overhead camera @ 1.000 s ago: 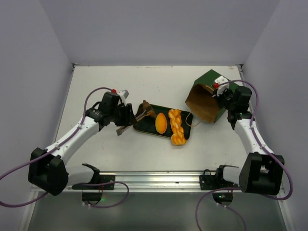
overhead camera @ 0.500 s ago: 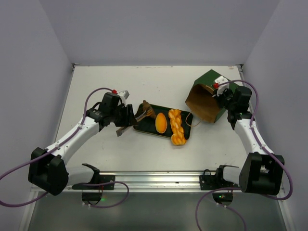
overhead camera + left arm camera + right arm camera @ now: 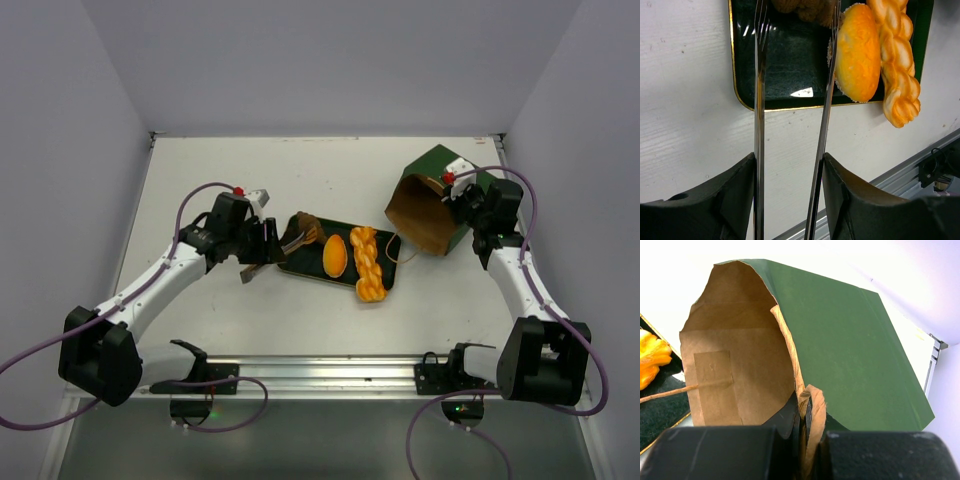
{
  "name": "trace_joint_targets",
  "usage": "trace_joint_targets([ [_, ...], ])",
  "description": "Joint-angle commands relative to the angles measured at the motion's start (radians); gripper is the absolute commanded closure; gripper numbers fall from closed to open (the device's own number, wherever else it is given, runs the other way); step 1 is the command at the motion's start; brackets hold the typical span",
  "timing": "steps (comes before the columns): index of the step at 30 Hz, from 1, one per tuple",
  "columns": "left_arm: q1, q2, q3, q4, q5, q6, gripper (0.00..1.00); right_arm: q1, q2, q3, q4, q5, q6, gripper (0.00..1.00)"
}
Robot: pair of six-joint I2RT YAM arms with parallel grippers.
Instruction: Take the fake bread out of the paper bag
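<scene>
Pinching the rim of the green paper bag, the right gripper holds it on its side, its mouth opening left toward the black tray. The left gripper squeezes metal tongs, whose tips reach ahead to a dark brown piece cut off at the frame edge. Right of the tongs, the orange roll and braided loaf lie on the tray, outside the bag.

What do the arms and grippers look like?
The left arm and right arm have white links, black joints and bases, a purple cable along each, a red dot near the wrist. The left gripper and right gripper are black, with two broad curved fingers.
</scene>
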Motion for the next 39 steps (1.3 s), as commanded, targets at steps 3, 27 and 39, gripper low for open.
trace_joint_targets([
  [3,0.008,-0.04,0.051,-0.023,-0.011,0.029,0.44,-0.007,-0.012,-0.001,0.045,-0.006,0.009,0.98],
  [27,0.008,-0.172,0.15,0.022,0.256,0.0,0.55,-0.007,-0.027,0.017,0.011,-0.057,0.017,0.99],
  [39,-0.111,-0.177,0.056,0.199,0.454,-0.063,0.61,-0.131,-0.023,0.098,-0.161,-0.316,-0.1,1.0],
])
